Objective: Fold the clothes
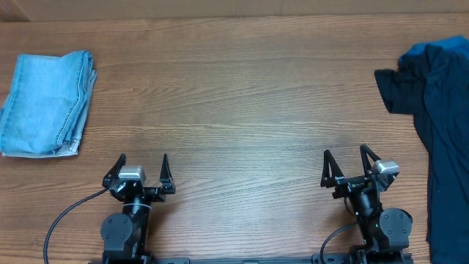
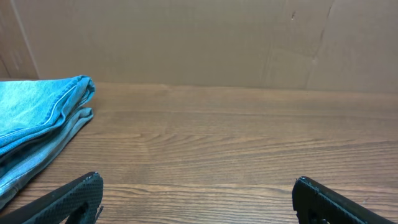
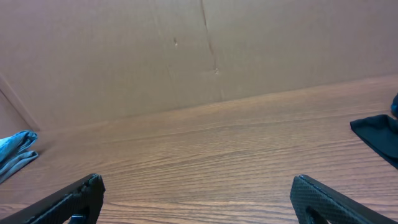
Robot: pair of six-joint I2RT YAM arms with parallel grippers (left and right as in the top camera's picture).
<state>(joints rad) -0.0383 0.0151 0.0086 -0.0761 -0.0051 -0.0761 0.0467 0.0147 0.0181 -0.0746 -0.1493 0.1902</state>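
At table's far L edge: folded light-blue denim jeans [image 1: 47,103], a neat rectangular stack lying flat. Fold layers show along its R side, w/ paler washed denim at the near bottom edge.
Jeans, L wrist cam: same stack [image 2: 37,118] at frame L, rounded fold edge facing table centre, resting on the wood.
Jeans, R wrist cam: only a small blue corner [image 3: 15,149] at far L of frame.
Far R edge: dark navy fabric garment [image 1: 440,125], unfolded & rumpled, running down the R side and off frame. A brighter blue patch of cloth [image 1: 440,50] sits at its top.
Navy garment, R wrist cam: one dark corner [image 3: 379,137] lying on the wood at frame R.
L gripper [image 1: 143,159]: at near edge, L of centre, fingers spread fully wide, holding nothing, well apart from the jeans. Own cam [image 2: 198,180] shows just two black fingertips at the bottom corners, wood grain btwn them.
R gripper [image 1: 345,152]: at near edge, R of centre, fingers likewise spread wide and empty, near the navy garment but not touching. Own cam [image 3: 198,180] shows the same, black tips at the bottom corners.
Surface: brown wood-grain table [image 1: 234,95], grain running L-R.
Backdrop: plain tan cardboard-like wall [image 2: 186,43] behind the table, w/ faint creases and seams.
Cables: black cable [image 1: 62,220] looping out from the L arm base.
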